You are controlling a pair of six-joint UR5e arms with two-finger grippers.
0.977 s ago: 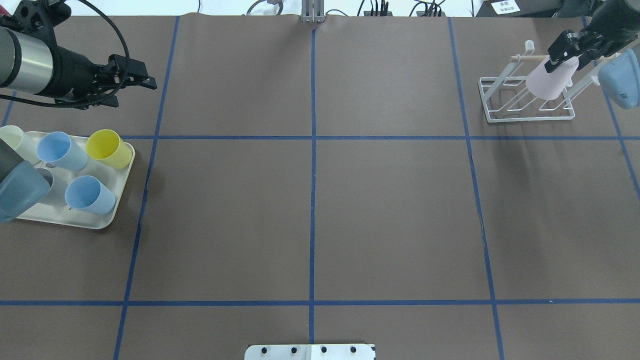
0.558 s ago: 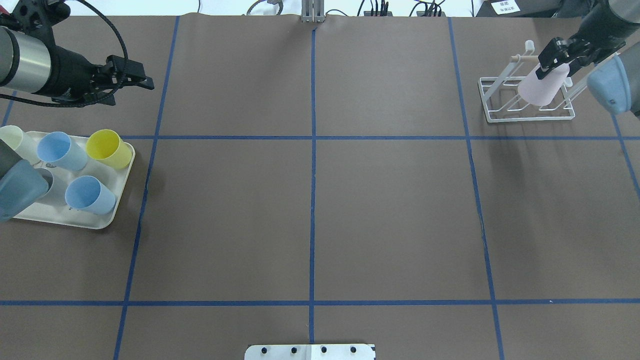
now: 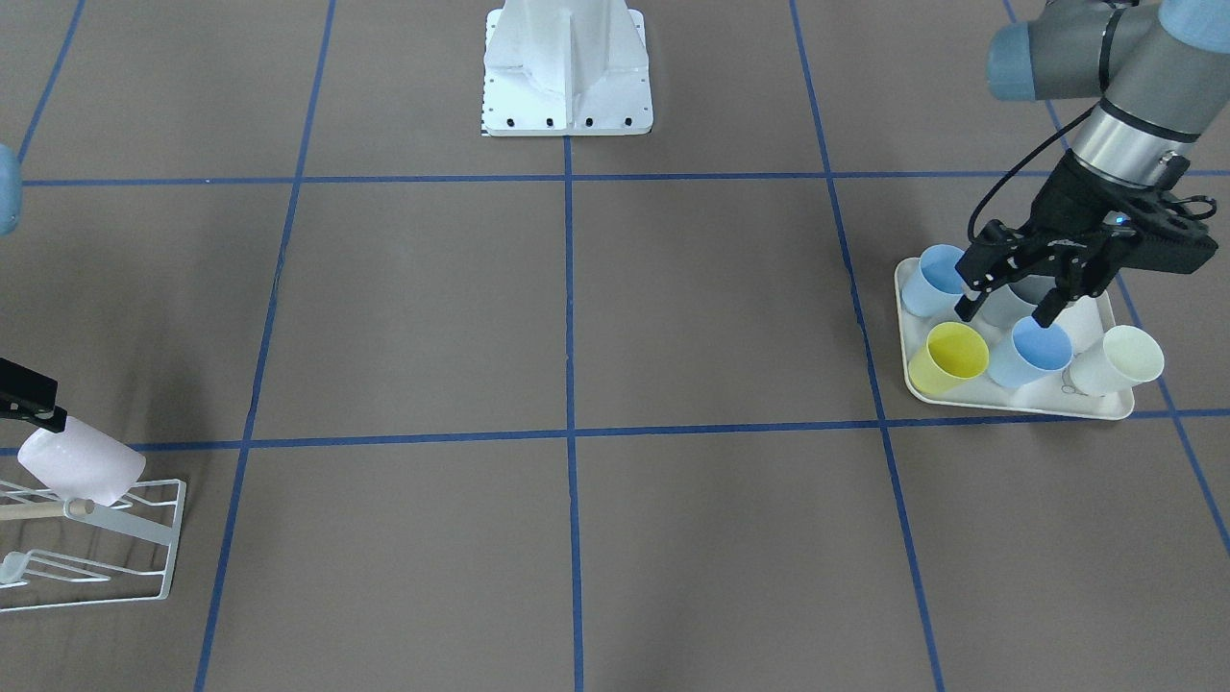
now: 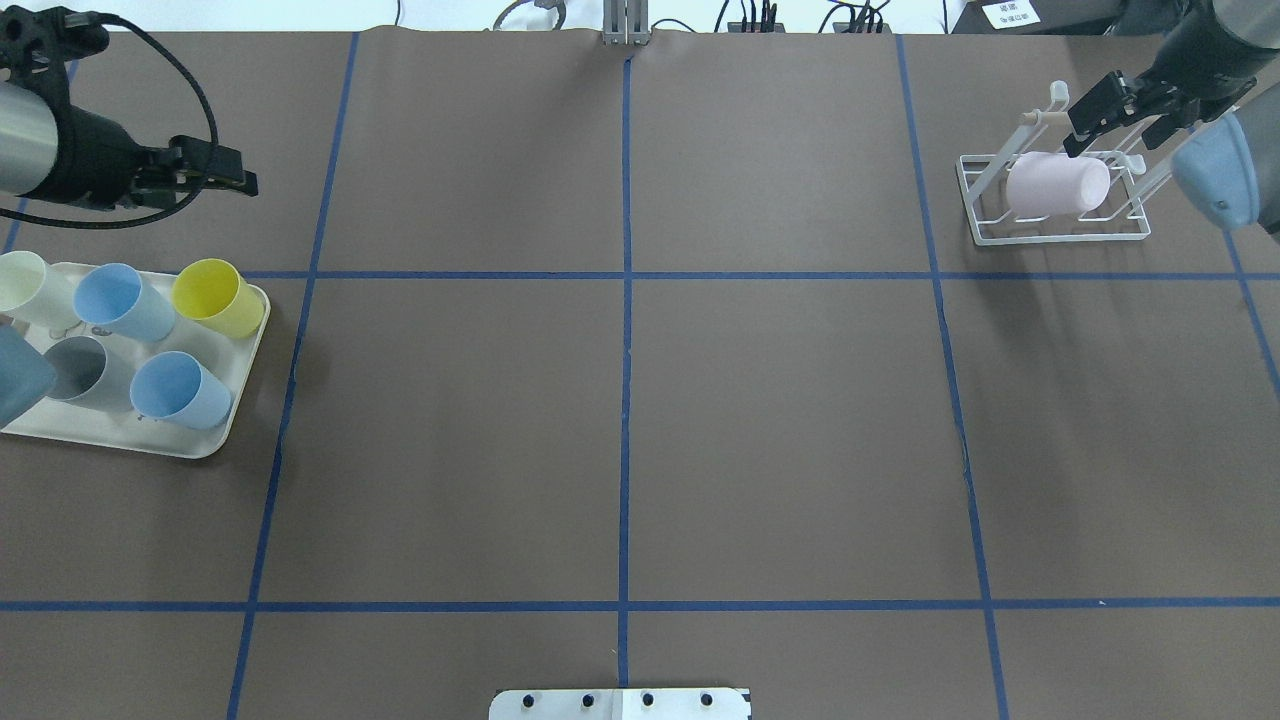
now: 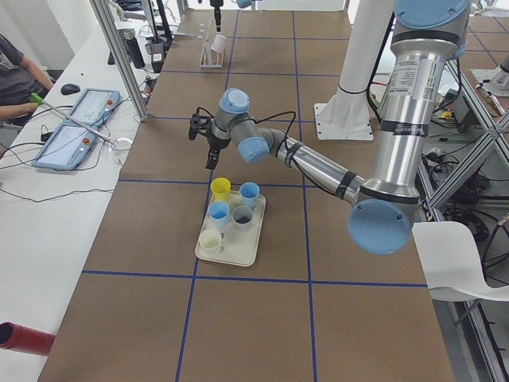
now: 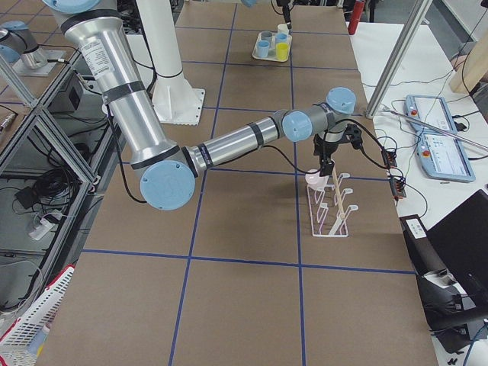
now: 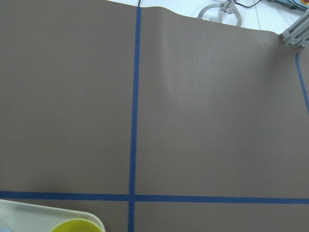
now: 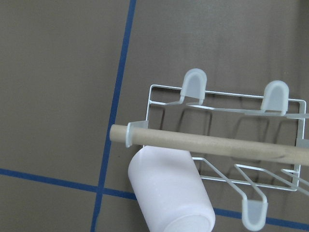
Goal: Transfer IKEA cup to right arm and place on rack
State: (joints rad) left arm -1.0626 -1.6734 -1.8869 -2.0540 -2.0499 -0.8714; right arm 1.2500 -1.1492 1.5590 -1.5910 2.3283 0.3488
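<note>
– over the rack (image 4: 1062, 239), far right on the table, how does the right gripper (image 4: 1108, 130) stand?
– its jaws look parted, with nothing between them. one finger hangs close above the ikea cup (image 4: 1058, 185); whether it touches, i cannot tell.
– and the cup itself?
– it hangs tilted on the rack, above the wire base, partly under the end of the wooden rod (image 8: 207, 142). it sits over a prong (image 8: 194, 82).
– so how far along is the job?
– nearly done, i judge. the cup is on the right arm's side and the rack bears it, so the hand-over reads as finished. what is left is for the right arm to lift clear, and perhaps to check whether a cup hanging tilted counts as placed.
– what does it look like?
– pale pink, plain, matt plastic, tapered, no handle. its mouth i cannot make out.
– and the other arm?
– the left gripper (image 3: 1009, 309) is wide open and empty, up in the air by the far side of the tray (image 3: 1019, 408) at the table's left edge. five cups stand there, a yellow cup (image 3: 951, 354) among them.
</note>
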